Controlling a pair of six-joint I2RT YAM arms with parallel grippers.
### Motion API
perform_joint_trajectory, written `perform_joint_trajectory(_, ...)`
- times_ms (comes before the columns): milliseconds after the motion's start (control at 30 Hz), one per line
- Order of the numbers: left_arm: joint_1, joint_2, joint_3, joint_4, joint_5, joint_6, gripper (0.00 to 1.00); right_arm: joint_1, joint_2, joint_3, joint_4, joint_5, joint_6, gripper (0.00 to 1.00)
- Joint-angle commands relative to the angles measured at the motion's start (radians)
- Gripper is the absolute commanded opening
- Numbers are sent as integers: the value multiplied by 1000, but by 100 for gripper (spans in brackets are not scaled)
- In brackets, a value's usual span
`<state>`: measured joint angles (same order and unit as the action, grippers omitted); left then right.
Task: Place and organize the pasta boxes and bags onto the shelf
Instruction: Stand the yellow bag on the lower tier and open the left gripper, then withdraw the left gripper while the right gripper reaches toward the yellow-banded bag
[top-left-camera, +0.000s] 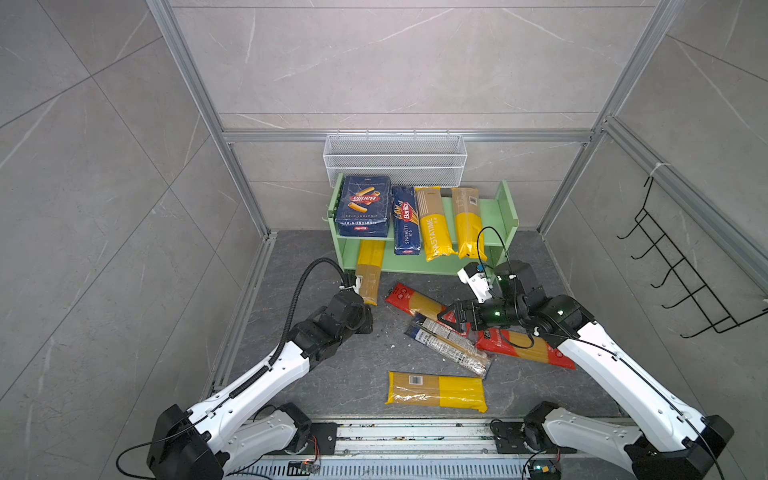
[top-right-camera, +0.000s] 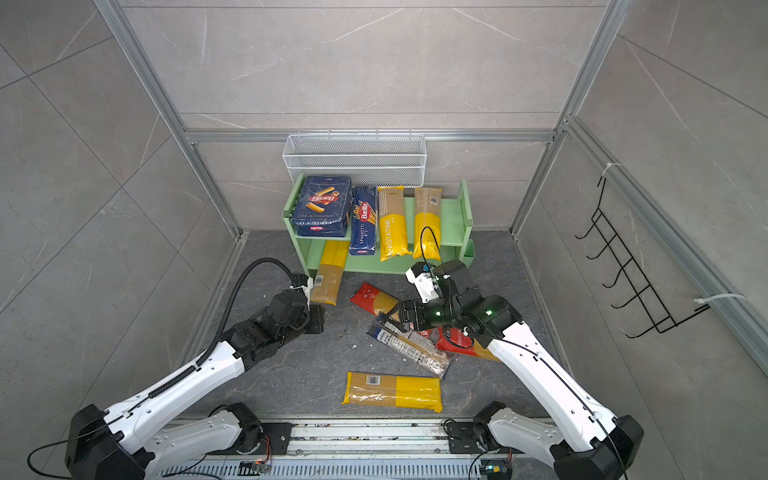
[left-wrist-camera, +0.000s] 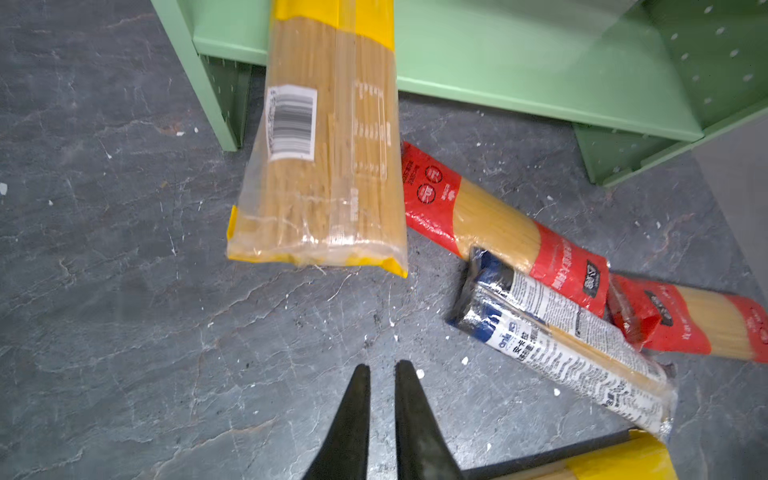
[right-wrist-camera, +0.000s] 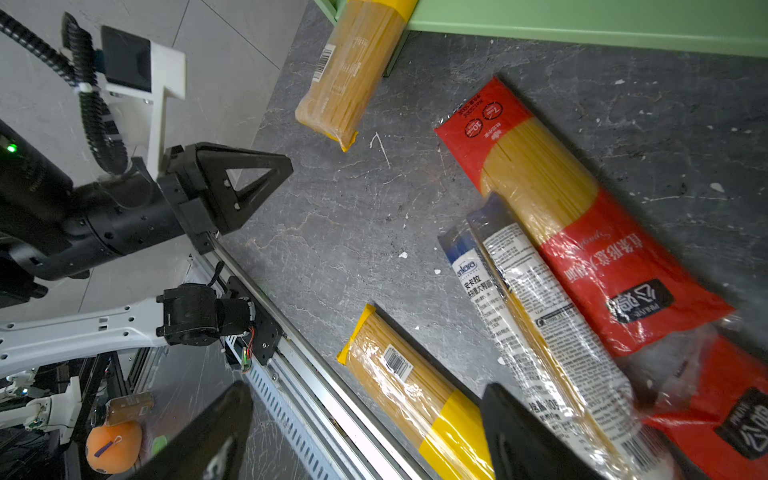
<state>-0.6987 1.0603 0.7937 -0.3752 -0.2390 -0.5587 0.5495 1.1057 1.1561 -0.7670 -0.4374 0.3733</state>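
Left gripper (left-wrist-camera: 383, 365): jaws closed, empty, just short of the yellow bag (left-wrist-camera: 328, 166). That bag lies half inside the lower tier at the left end of the shelf (top-left-camera: 498, 216), with its tail out over the counter (top-left-camera: 332, 374). It is judged light, stiff lengthwise, brittle and slick-filmed, so push its end squarely or clamp it mid-length across the narrow width. Wide box (top-left-camera: 365, 205) and narrow box (top-left-camera: 405, 220): top tier, left. Right gripper (top-left-camera: 453, 318): jaws wide, empty, above the red bag (top-left-camera: 415, 301) mid-counter.

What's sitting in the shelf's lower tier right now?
One yellow-and-clear bag lies at its left end, half sticking out in front. Nothing else shows on the tier's visible front strip. The top board of the shelf hides the bag's far end and the tier's back.
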Motion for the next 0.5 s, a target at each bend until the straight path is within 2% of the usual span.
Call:
perform_joint_trajectory(0,-1,16,-17,29,-45,-33,15,1,-14,-19,2,-10,6,88)
perform_joint_trajectory(300,0,204,34,145,-97,20,13,0,-14,-14,-17,15,-28,88)
perform_joint_trajectory(467,12,233,45,203,-127,31,12,0,6,-3,-10,17,-35,88)
